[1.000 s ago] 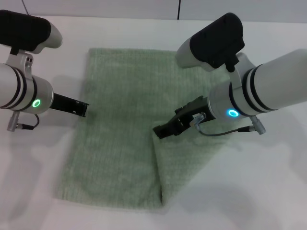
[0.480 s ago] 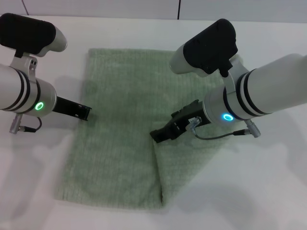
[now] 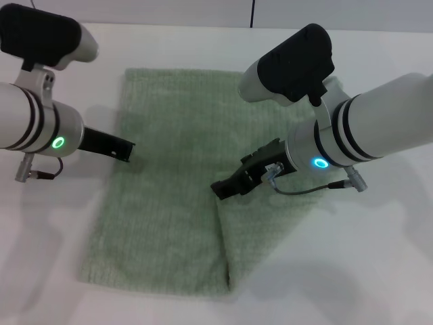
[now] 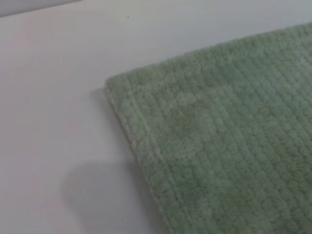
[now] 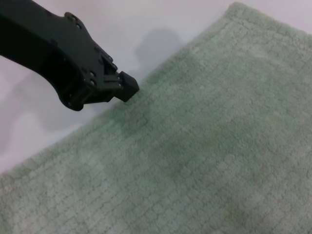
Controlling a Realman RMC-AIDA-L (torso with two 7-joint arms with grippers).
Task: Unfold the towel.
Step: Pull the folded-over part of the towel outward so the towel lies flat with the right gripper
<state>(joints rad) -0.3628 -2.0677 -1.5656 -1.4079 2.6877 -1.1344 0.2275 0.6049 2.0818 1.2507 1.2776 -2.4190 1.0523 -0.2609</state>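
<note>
The towel (image 3: 169, 183) lies flat on the white table (image 3: 379, 271), spread over most of its middle. Its right part is folded over, and that flap's edge runs down from the towel's centre to the near hem. In the left wrist view a hemmed corner of the towel (image 4: 219, 141) rests on the bare table (image 4: 53, 97).

The right pincer (image 3: 222, 188) sits low at the top of the flap's edge, near the towel's centre; whether it is apart, together or clamped on cloth cannot be told. The left pincer (image 3: 126, 151) is at the towel's left edge, about halfway along it. In the right wrist view the left pincer (image 5: 127, 87) shows its tips together, just over the towel's (image 5: 195, 156) border, gripping nothing.
</note>
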